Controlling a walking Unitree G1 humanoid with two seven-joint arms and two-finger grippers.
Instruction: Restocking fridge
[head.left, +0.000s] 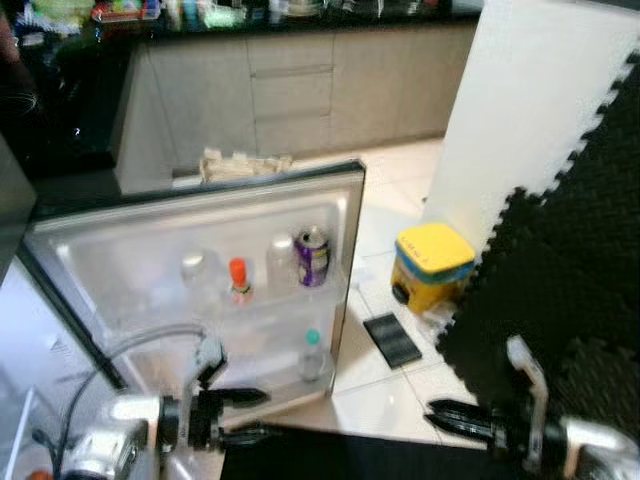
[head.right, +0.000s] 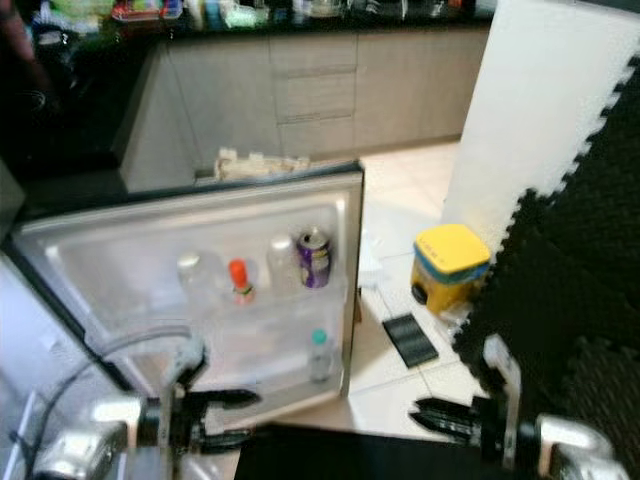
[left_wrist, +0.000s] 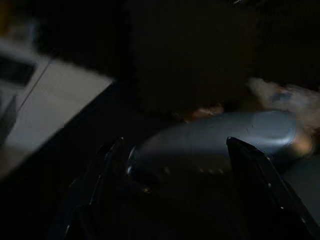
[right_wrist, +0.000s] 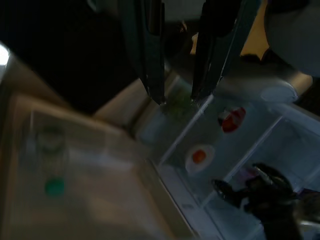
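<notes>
The fridge door (head.left: 130, 235) stands open toward me, with shelves on its inner side. On the upper shelf stand a purple can (head.left: 311, 256), a bottle with an orange cap (head.left: 238, 280) and two clear bottles (head.left: 197, 275). A bottle with a teal cap (head.left: 312, 352) sits on the lower shelf. My left gripper (head.left: 258, 415) is low in front of the door's bottom shelf, open and holding nothing. My right gripper (head.left: 440, 412) hovers over the floor tiles to the right of the door; in the right wrist view its fingers (right_wrist: 152, 60) stand apart, with nothing between them.
A yellow box (head.left: 432, 262) and a small dark mat (head.left: 392, 340) lie on the tiled floor right of the door. Black foam mats (head.left: 560, 280) and a white wall (head.left: 530, 100) close the right side. Kitchen cabinets (head.left: 290, 90) run along the back. A black surface (head.left: 330, 455) lies at the bottom edge.
</notes>
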